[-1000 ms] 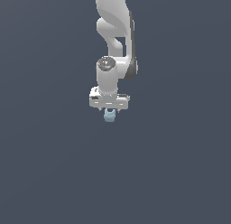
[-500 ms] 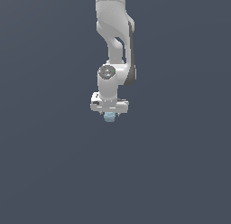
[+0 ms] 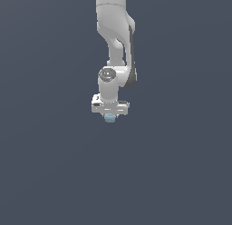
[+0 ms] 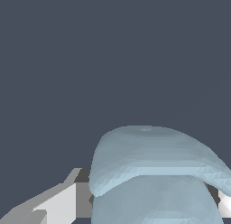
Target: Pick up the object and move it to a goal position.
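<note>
Plain dark blue-grey backdrop on every side; no surface or horizon visible. Item one: my arm, white, descending from the top centre of the exterior view. Item two: my gripper, pointing down, fingers closed in against item three. Item three: the object, pale light-blue, lumpy, held between my fingertips, large in the wrist view.

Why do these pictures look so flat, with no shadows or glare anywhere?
Exterior view: even dull lighting, plain grey backdrop, no cast shadow under the gripper; the pale blue object is tiny and soft-edged. Wrist view: the object fills the lower right of the frame close up, faceted, softly shaded, no glare.
</note>
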You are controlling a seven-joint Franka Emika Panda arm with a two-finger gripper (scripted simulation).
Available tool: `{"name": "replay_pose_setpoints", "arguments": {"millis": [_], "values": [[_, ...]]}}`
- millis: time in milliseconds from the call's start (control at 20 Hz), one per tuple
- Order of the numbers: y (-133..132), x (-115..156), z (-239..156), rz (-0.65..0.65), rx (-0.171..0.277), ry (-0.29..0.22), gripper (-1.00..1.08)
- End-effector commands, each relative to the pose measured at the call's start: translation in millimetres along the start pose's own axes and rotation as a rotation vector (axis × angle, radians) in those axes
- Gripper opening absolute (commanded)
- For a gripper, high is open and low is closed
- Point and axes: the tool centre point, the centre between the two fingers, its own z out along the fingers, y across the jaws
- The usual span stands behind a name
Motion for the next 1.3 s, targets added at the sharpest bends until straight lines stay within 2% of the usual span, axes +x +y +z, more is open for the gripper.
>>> {"name": "replay_pose_setpoints", "arguments": {"millis": [0, 600, 1250], "values": [[0, 0, 1, 0.0, 0.0, 0.0, -1.0], [3, 10, -1, 0.0, 0.0, 0.0, -1.0], [20, 67, -8, 0.0, 0.0, 0.0, -1.0]]}}
